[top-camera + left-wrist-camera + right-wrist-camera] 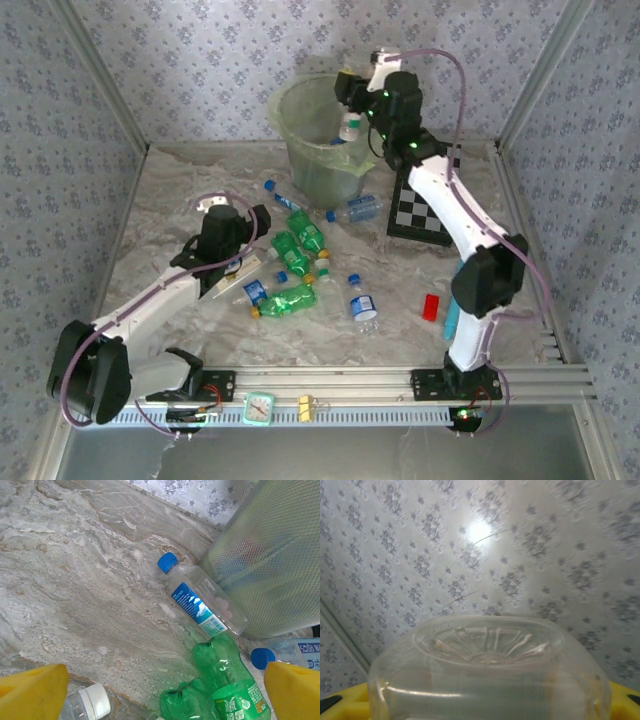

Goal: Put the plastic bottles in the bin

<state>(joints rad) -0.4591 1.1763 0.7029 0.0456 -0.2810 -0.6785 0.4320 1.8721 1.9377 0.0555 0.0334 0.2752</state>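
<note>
- Hanging over the bin (300,165) in the top view, the right gripper (350,110) is clamped on a clear bottle (350,128) above the open mouth, just inside the far-right rim. Its long axis looks roughly vertical, so I judge that letting go is all this one needs. The other plastic bottles (300,245) lie scattered on the table (180,200), nearest the left gripper (258,268)
- From the left wrist, the left gripper's yellow fingers (32,692) are spread wide and hold nothing. A green bottle (230,680) lies just ahead between them, its axis running away from the lens. Beyond it a blue-capped bottle (205,605) lies slantwise, its base end against the bin wall (270,555)
- From the right wrist, yellow fingers (625,707) pinch the clear bottle (490,670), its ribbed base showing against the wallpaper (395,540)
</note>
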